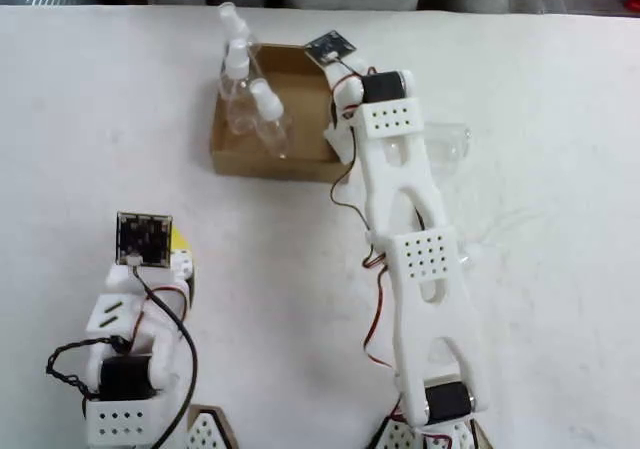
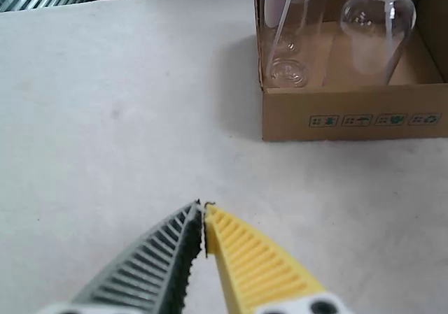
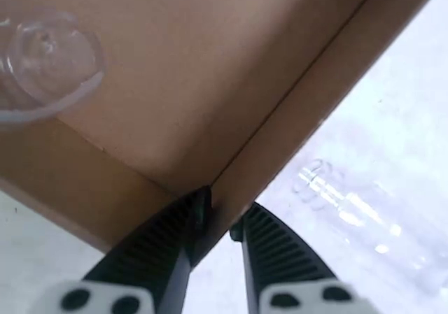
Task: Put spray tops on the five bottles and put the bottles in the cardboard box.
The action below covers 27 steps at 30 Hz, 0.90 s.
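Note:
The cardboard box stands at the back middle of the table with three clear bottles upright in it, each with a white spray top. My right gripper sits at the box's near right corner, shut on the box wall, one finger inside and one outside. In the high view the right gripper is at that corner. Another clear bottle lies on the table just right of that arm. My left gripper is shut and holds nothing, low over bare table well short of the box.
Something small and white with a thin tube, perhaps a spray top, lies right of the right arm. The left arm rests at the front left. Open table lies left of the box and in front of it.

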Available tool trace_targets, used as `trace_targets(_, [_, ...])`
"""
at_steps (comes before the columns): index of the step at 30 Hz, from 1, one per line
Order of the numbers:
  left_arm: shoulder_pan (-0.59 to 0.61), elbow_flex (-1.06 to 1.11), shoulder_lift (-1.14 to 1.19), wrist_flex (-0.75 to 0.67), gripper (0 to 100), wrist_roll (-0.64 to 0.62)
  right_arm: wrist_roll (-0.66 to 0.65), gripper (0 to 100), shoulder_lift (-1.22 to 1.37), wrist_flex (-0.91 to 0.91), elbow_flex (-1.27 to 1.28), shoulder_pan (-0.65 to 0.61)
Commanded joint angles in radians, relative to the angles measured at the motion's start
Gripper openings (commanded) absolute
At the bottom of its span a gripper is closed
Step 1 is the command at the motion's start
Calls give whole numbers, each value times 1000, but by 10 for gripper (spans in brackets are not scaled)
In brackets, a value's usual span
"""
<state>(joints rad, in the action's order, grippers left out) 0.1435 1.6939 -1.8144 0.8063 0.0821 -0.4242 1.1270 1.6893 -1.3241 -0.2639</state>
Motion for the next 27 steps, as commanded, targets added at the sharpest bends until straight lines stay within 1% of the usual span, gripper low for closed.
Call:
trace_targets(1, [-10,0,-7,-21,24,8,-9,15,-81,38,74,-31])
trace_targets(7, [-10,0,-7,-21,24,8,-8,16,-136,36,153,-35])
trace_targets(16, [-10,0,-7,-21,24,8,-8,16,-139,38,160,-35])
trace_targets(27, [-10,0,-7,-21,24,8,-23,16,-236,35,308,-45])
